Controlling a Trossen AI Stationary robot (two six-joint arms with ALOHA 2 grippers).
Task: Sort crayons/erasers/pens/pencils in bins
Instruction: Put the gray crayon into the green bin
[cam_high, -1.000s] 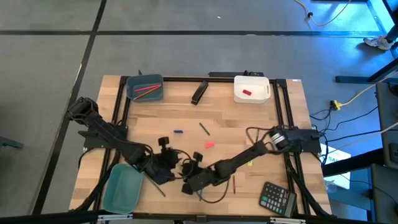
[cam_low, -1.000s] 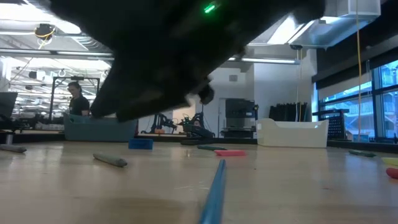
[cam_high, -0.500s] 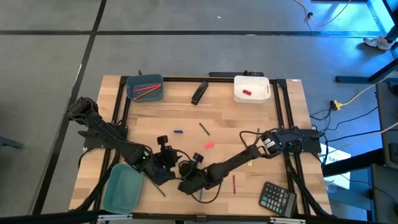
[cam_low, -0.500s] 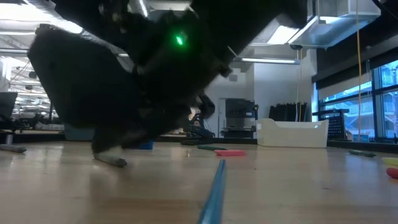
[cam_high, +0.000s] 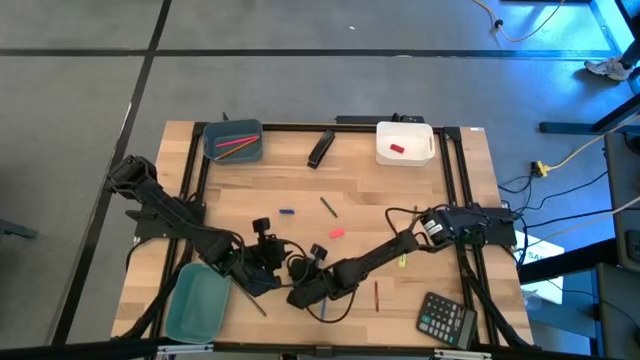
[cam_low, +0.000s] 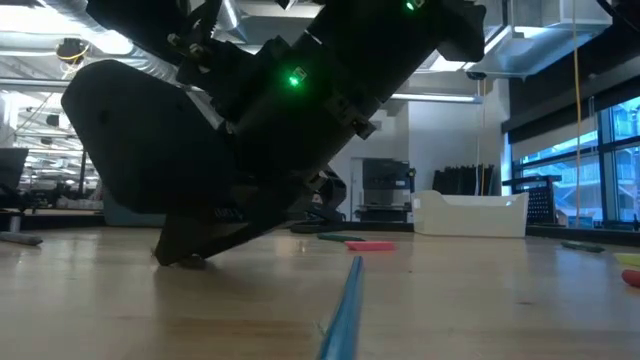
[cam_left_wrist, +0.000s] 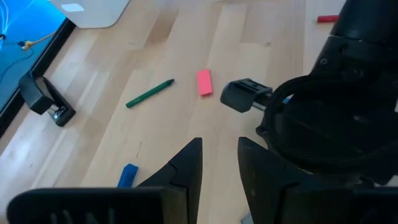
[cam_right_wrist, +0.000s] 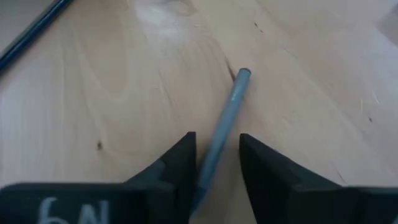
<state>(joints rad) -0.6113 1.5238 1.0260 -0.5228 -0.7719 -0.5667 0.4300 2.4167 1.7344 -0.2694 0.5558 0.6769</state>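
The right gripper (cam_right_wrist: 214, 163) is low over the front middle of the worktop (cam_high: 370, 190), its two dark fingers (cam_right_wrist: 177, 163) straddling a slim grey pen (cam_right_wrist: 225, 115) that lies flat on the wood; the fingers are spread a little wider than the pen, and whether they yet press on it cannot be told. The pen is a plain, dull blue-grey stick with a blunt round end, running out from between the fingers. A long bright blue pencil (cam_right_wrist: 34, 30) lies nearby on the wood, and in the low view it points straight toward the camera (cam_low: 345, 305). Just beside the right gripper, on its left, the left gripper (cam_left_wrist: 219, 165) hangs above the worktop with its fingers (cam_left_wrist: 186, 167) slightly apart and nothing between them. Ahead of it lie a small pink eraser (cam_left_wrist: 204, 81), a thin green stick (cam_left_wrist: 149, 93) and a short blue block (cam_left_wrist: 128, 175), with a black stapler (cam_left_wrist: 46, 99) further off. Seen from above, a thin dark red pen (cam_high: 376, 294) lies near the right arm, and a black calculator (cam_high: 445, 318) sits at the front right corner. A teal bin (cam_high: 197, 302) stands at the front left. At the back, a blue-grey bin (cam_high: 233, 141) holds pink-red and orange pencils (cam_high: 236, 145), and a white bin (cam_high: 405, 142) holds a red eraser (cam_high: 397, 149).
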